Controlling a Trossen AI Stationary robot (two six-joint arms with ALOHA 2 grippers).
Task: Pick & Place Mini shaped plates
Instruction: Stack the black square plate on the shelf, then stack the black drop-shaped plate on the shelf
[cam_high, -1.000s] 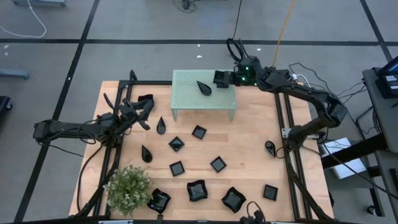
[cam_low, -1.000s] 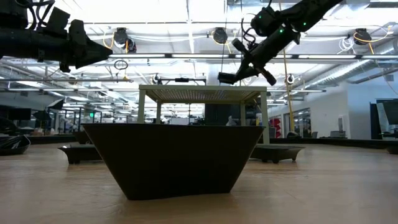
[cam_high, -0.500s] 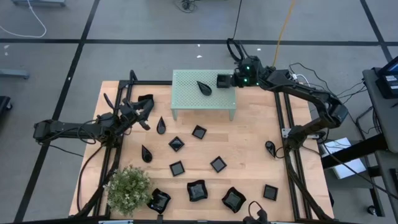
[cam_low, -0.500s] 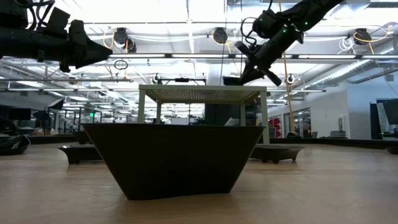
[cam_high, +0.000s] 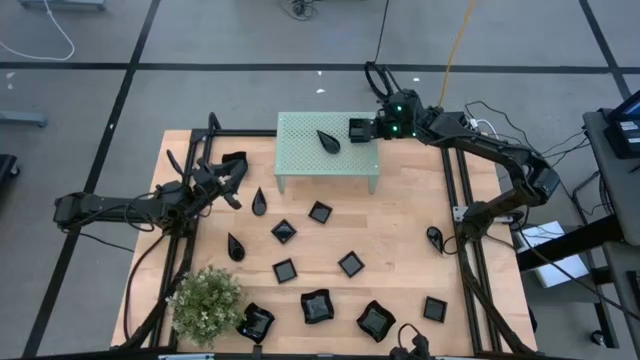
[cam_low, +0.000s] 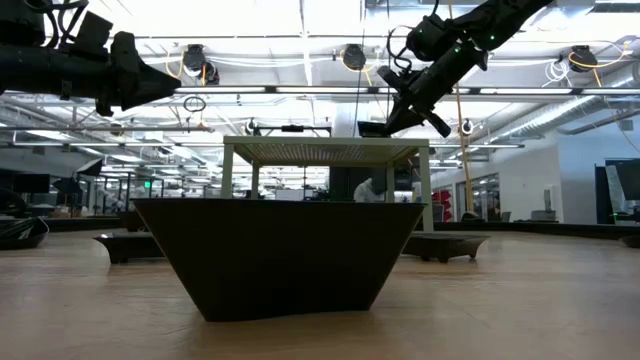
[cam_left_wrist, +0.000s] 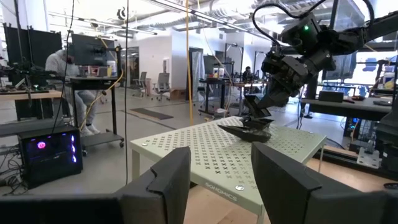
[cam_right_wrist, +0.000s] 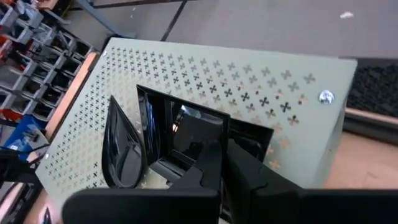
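A mint-green perforated stand (cam_high: 300, 160) stands at the table's far middle, with a black teardrop plate (cam_high: 328, 141) lying on its top. My right gripper (cam_high: 366, 129) is over the stand's right part, shut on a small square black plate (cam_high: 356, 130), which also shows in the right wrist view (cam_right_wrist: 183, 134). My left gripper (cam_high: 238, 180) hovers open and empty by the table's left side, pointing toward the stand (cam_left_wrist: 249, 152). Several other black plates lie flat on the wooden table, such as a square (cam_high: 319, 212) and a teardrop (cam_high: 259, 202). My right gripper pinches the square plate's rim (cam_right_wrist: 208, 149) between its two fingers, on the side toward the table's right. The fingers slant down from the right and above. The plate is tilted, low over the stand's top next to the teardrop; whether it touches the stand I cannot tell.
A green bushy plant (cam_high: 207, 300) stands at the near left. Wavy-edged plates (cam_high: 317, 306) lie along the near edge, one filling the low view's front (cam_low: 275, 255). A teardrop (cam_high: 434, 238) lies by the right frame rail. People show in the room behind (cam_left_wrist: 62, 62).
My right gripper has gone a little toward the table's right edge with the square plate, staying low over the stand's top. It has kept shut on the plate. For the last half second it has kept still.
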